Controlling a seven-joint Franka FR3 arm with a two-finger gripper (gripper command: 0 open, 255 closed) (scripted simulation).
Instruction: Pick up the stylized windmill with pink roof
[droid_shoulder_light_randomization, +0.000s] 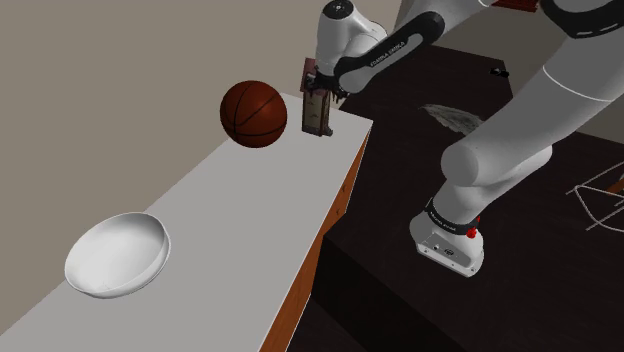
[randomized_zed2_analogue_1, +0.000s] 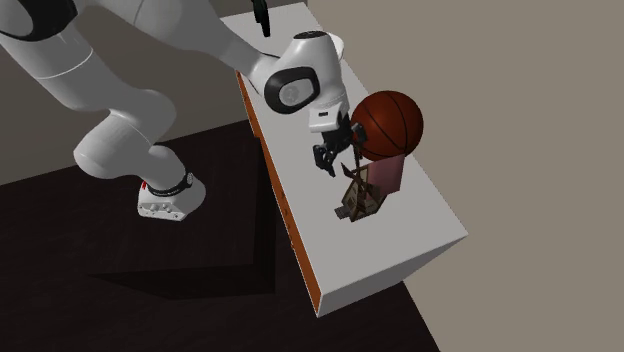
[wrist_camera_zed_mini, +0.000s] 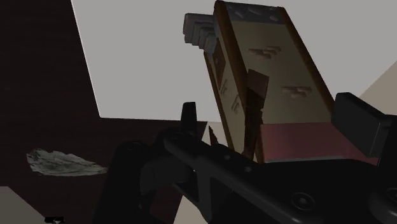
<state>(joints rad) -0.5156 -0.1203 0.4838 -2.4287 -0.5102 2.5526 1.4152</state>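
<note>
your gripper (wrist_camera_zed_mini: 272, 109) spread wide round the boxy tan windmill (wrist_camera_zed_mini: 280, 57), pink slab roof, top middle of shoulder view, round seamed basketball (droid_shoulder_light_randomization: 254, 114) just left

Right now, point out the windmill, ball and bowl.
windmill (droid_shoulder_light_randomization: 317, 114): shoulder view, on its body.
ball (droid_shoulder_light_randomization: 254, 114): shoulder view, on its middle.
bowl (droid_shoulder_light_randomization: 118, 256): shoulder view, on its inner wall.

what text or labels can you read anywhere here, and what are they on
Lines of light lettering run along black bands of the white arm: too small to read.
No readable text on the windmill, the basketball or the white bowl.
</note>
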